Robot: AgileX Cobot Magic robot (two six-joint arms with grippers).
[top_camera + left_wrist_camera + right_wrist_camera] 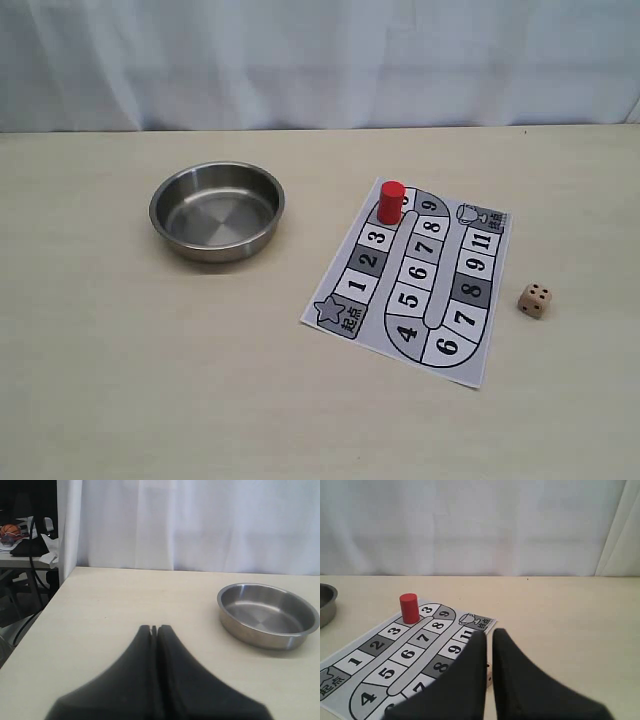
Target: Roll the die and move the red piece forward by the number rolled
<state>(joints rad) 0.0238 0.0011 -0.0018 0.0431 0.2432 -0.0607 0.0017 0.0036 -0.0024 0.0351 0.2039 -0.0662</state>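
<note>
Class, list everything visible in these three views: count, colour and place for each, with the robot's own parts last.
table: one, beige, under everything
curtain: one, white, behind table
bowl: one, silver steel, left of board
board: one, grey-white, numbered, flat on table
red piece: one, red, upright on board past square 3
die: one, tan, dark pips, on table right of board
left gripper: one, black, shut, facing bowl
right gripper: one, black, narrow gap, facing board

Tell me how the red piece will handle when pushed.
The red piece is an upright cylinder, taller than wide, so a high push would likely tip it. Tipped, it would probably roll. It looks rigid; a low push should slide it.
</note>
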